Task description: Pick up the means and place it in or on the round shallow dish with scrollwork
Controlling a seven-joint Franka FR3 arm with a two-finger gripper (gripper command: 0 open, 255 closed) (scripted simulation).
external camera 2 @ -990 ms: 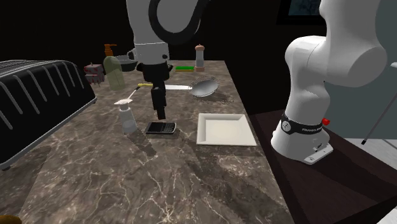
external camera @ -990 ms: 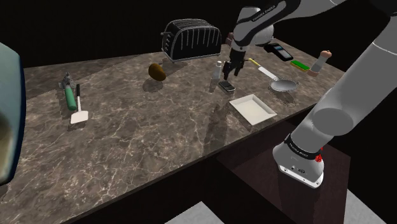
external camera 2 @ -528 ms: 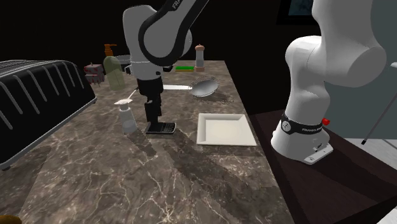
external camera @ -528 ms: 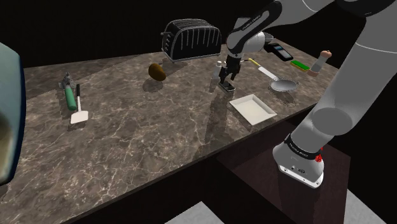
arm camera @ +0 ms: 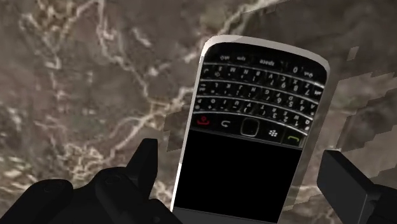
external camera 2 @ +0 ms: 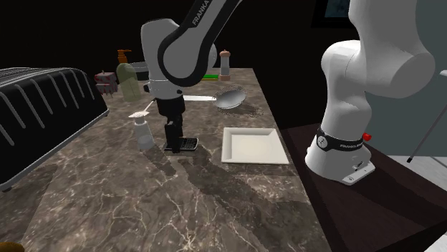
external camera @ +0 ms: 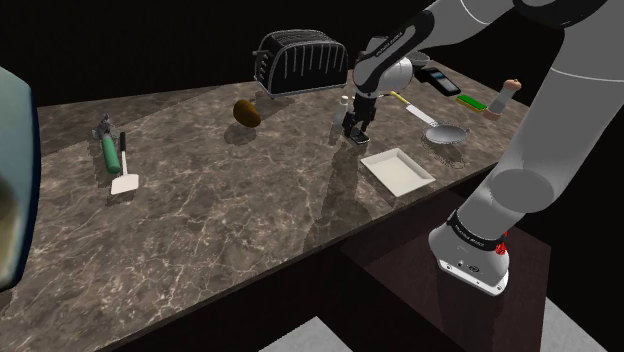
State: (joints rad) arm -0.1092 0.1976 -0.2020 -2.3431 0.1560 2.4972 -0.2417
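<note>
End effector point(arm camera: 243, 156) straddles keypad phone point(arm camera: 254, 121); arm point(external camera 2: 179, 54) reads FRANKA.

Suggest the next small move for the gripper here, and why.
Probably shut the fingers. The gripper is down at the counter with its open fingers straddling the phone, which lies flat between them, apparently not yet clasped. If it isn't quite low enough, ease down first.

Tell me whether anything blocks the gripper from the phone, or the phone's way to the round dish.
Nothing visible does. The open gripper straddles the phone, with gaps on both sides. Bare counter lies between the phone and the round dish; the white square plate sits beside that line, low and flat.
</note>
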